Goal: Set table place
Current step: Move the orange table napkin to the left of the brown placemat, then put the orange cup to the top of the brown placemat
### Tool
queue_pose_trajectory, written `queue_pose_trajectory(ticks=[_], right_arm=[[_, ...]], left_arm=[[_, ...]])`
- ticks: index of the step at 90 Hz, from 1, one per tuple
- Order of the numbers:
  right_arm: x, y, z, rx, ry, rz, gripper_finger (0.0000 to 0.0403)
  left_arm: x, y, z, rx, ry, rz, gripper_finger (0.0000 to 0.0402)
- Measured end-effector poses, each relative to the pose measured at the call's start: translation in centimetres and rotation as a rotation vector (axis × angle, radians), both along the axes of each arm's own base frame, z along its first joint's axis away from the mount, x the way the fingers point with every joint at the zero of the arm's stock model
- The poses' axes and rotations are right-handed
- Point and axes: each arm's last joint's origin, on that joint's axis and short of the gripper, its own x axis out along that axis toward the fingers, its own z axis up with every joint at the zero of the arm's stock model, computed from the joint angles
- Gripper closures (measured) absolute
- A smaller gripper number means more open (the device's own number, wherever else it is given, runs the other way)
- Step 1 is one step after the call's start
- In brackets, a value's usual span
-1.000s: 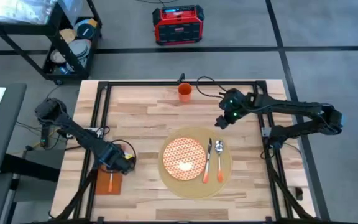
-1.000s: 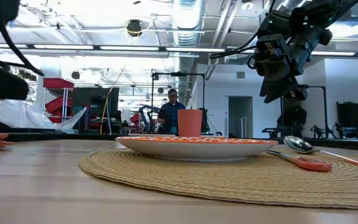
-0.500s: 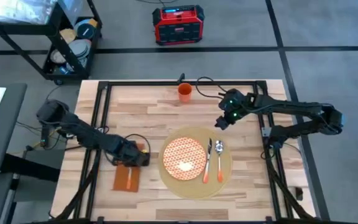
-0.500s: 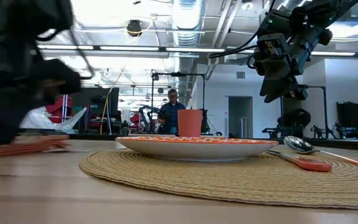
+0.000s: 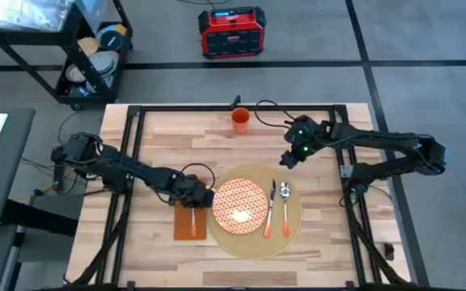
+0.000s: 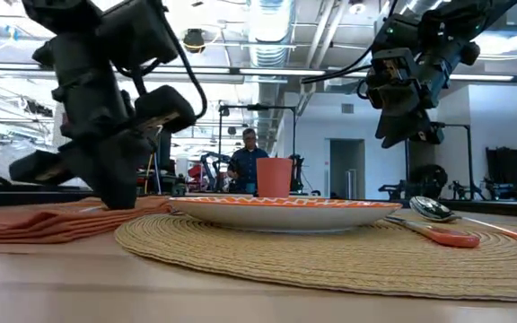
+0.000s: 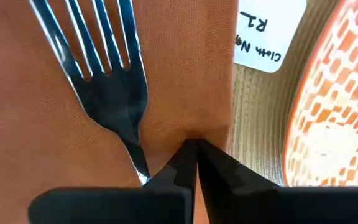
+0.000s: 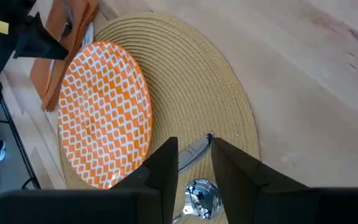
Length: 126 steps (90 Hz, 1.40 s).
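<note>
So the place setting is pretty much laid out already: the big flat round tan woven placemat [image 5: 294, 212] is parked on the light wood plank tabletop [image 5: 176, 145], a bit toward its near edge and roughly mid-width, and the round orange-and-white patterned plate [image 5: 239, 204] is set on it. A metal spoon with an orange handle [image 5: 285, 204] and a second orange-handled utensil [image 5: 270, 205], probably a knife, are lined up on the mat just beside the plate on its right-edge side. An orange cup [image 5: 241, 120] is parked near the tabletop's far edge, well apart from the mat. What's being handled right now is the rectangular orange cloth napkin [image 5: 191, 222] with a metal fork [image 7: 107, 87] lying on top of it; it's been brought right up against the mat's left-edge side, with a white printed tag [image 7: 267, 31] seen by its corner. The left gripper [image 5: 201, 196] is down at the napkin's far end, fingers pinched together on a fold of the cloth in the left wrist view. The right gripper [image 5: 290, 158] is held up in the air beyond the mat toward the far right corner, fingers apart and nothing between them. Probably all that's left is for the napkin to be let go and maybe squared up, and possibly the cup to be moved nearer.
</note>
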Motion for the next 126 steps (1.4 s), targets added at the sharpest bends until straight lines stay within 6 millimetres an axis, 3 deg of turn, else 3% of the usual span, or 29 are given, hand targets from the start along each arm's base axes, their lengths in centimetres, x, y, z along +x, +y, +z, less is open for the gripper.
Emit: queue_pose_trajectory(ticks=[44, 66, 78, 99, 114, 126], right_arm=[[0.0, 0.0, 0.0, 0.002, 0.004, 0.0, 0.0316], [0.0, 0.0, 0.0, -0.003, 0.005, 0.007, 0.0316], [0.0, -0.4, 0.1, -0.044, -0.013, -0.01, 0.0316], [0.8, -4.2, 1.9, -0.157, -0.126, -0.198, 0.0316], [4.3, -8.2, 4.8, -0.317, -0.074, -0.146, 0.0316], [7.1, -10.8, 5.0, -0.352, 0.084, -0.059, 0.031]], left_arm=[[0.1, 0.0, 0.8, -0.028, -0.036, 0.009, 0.0401], [-0.6, 0.1, 3.0, -0.05, -0.1, 0.018, 0.0401], [-0.8, 1.3, 4.7, -0.011, -0.181, 0.036, 0.0401], [-1.7, 6.8, 7.5, 0.163, -0.313, 0.12, 0.0402], [-2.6, 10.1, 8.3, 0.255, -0.328, 0.137, 0.0402], [-3.1, 11.3, 8.2, 0.278, -0.304, 0.1, 0.0402]])
